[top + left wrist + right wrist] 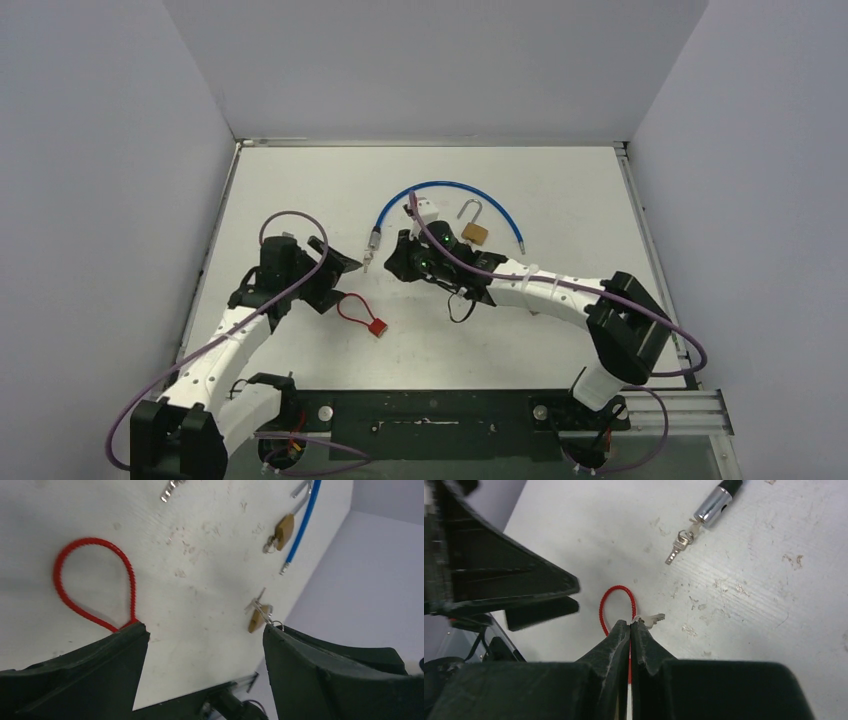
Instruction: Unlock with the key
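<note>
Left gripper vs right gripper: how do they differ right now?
Opening: left gripper fingers stand wide apart; right gripper fingers are pressed shut. Load: left gripper holds nothing; right gripper appears to pinch a small key at its tips. Both have black fingers.

Arm links: left arm and right arm, white shells with black joint housings.
Cables: purple cable looped along each arm; red wiring at both bases, bottom of frame.
Fingers: left fingers and right fingers, matte black, wedge-shaped.
Base plate: black bar, two silver bolts.
</note>
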Robot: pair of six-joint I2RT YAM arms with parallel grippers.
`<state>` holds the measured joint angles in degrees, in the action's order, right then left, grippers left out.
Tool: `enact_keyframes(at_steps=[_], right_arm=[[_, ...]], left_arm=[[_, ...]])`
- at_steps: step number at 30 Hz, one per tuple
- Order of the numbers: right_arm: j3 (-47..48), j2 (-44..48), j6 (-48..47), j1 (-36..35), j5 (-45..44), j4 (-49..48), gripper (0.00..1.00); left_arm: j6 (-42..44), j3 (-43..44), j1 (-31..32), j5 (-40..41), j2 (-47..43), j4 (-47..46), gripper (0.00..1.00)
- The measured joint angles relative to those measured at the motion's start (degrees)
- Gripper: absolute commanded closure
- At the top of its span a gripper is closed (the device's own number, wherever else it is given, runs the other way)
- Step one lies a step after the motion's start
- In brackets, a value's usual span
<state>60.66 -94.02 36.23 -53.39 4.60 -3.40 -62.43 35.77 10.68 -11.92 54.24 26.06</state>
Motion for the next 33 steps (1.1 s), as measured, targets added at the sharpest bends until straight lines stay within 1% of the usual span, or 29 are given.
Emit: enact_keyframes(at_steps=[4,8,10,12,14,16,20,21,22,25,27,28,29,31,33], right_arm=[[-1.49,3.37,-2.38,0.52,3.87,-3.67,1.0],[-2.45,5.03,-4.28,0.48,7.37,-6.12,1.0],[-2.45,5.09,-5.29,0.48,8.81,-7.02,1.0],[-2.45,5.09,-6.03,0.48,9.64,-7.17,1.0],[-2.45,5.09,-6.73,0.48,10.12,-7.23,1.0],[-2.49,5.16,-7.26,0.48,10.67,-7.1,1.0],[-2.89,5.68,-7.98,0.48,11.08,-6.99,1.0],[-3.04,5.95,-8.13,0.48,11.17,-7.1,1.0],[-3.3,6.32,-8.22,0.48,11.26,-7.21,1.0],[-4.04,7.52,-8.48,0.48,11.32,-7.28,1.0],[-4.42,8.28,-8.59,0.48,11.34,-7.3,1.0],[-4.48,8.55,-8.59,0.48,11.34,-7.28,1.0],[-4.48,8.68,-8.59,0.48,11.37,-7.37,1.0],[-4.48,8.85,-8.59,0.48,11.5,-7.5,1.0],[-4.48,8.85,-8.59,0.48,11.72,-7.5,1.0]], left_arm=[[-12.5,-4.74,0.48,-9.88,4.39,-11.02,0.24],[-24.0,-7.02,1.46,-15.72,6.95,-21.44,0.3],[-30.05,-7.82,2.97,-17.88,7.87,-26.73,0.35],[-34.4,-8.46,4.55,-19.52,8.26,-30.49,0.47],[-38.53,-9.22,6.1,-20.7,8.44,-33.92,0.61],[-41.68,-9.97,6.93,-21.38,8.61,-36.59,0.68],[-44.54,-10.34,6.97,-21.62,8.87,-39.21,0.69],[-44.92,-10.36,6.95,-21.62,8.9,-39.39,0.66],[-45.05,-10.4,6.91,-21.62,8.94,-39.52,0.61],[-45.16,-10.6,6.71,-21.57,8.96,-39.58,0.54],[-45.16,-10.82,6.47,-21.57,8.96,-39.52,0.53],[-45.11,-10.88,6.4,-21.55,8.96,-39.52,0.55],[-45.11,-10.91,6.36,-21.55,8.96,-39.52,0.59],[-45.09,-10.91,6.25,-21.55,8.96,-39.52,0.67],[-44.98,-10.91,6.16,-21.53,8.96,-39.52,0.79]])
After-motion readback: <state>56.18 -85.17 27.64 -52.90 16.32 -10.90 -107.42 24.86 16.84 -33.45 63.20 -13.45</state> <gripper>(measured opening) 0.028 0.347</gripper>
